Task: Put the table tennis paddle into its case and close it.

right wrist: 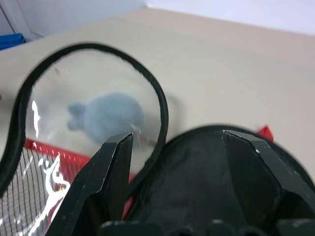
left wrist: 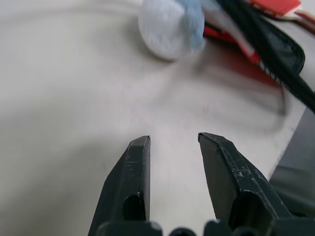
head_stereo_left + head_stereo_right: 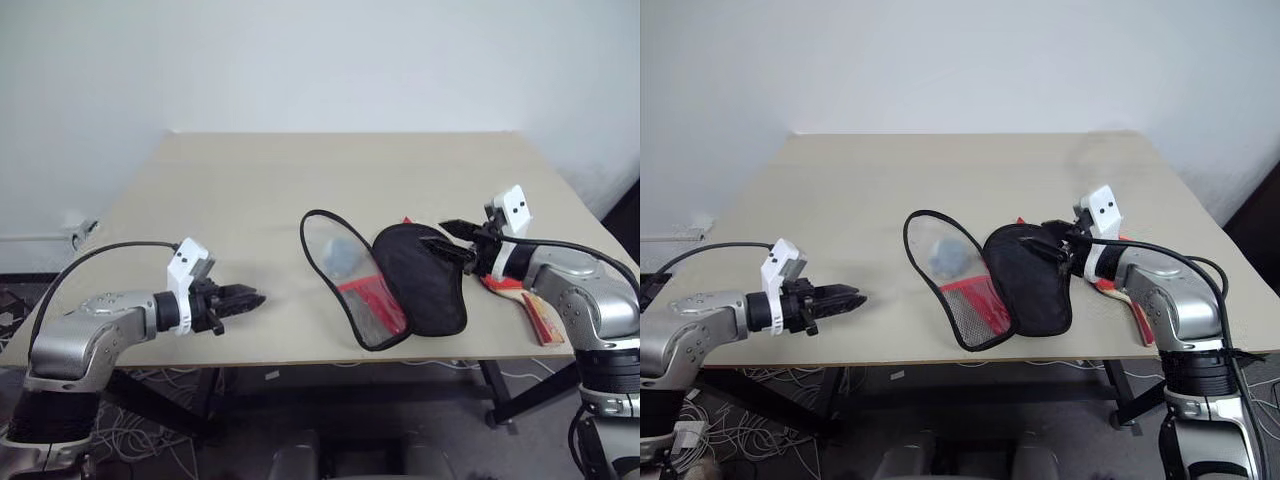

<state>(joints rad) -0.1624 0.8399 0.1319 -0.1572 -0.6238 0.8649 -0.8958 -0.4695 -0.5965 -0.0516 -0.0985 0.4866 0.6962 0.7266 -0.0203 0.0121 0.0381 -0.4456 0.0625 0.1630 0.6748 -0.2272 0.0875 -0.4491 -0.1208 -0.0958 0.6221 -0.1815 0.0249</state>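
Observation:
The case lies unzipped and spread flat at the table's middle. Its clear half [image 3: 343,268], with black edging and a red patch [image 3: 376,300], is on the left and its black fabric half [image 3: 425,283] is on the right. A pale blue soft lump [image 1: 106,115] shows through the clear half. The table tennis paddle [image 3: 541,318] lies right of the case, mostly hidden under my right arm, with its red-sided handle toward the front edge. My right gripper [image 3: 450,240] hovers open over the black half's right rim. Well left of the case, my left gripper [image 3: 250,298] is open and empty.
The tan table [image 3: 250,190] stands against a white wall, its front edge just under both arms. Cables lie on the floor below. Bare tabletop stretches behind the case and between the left gripper and the case.

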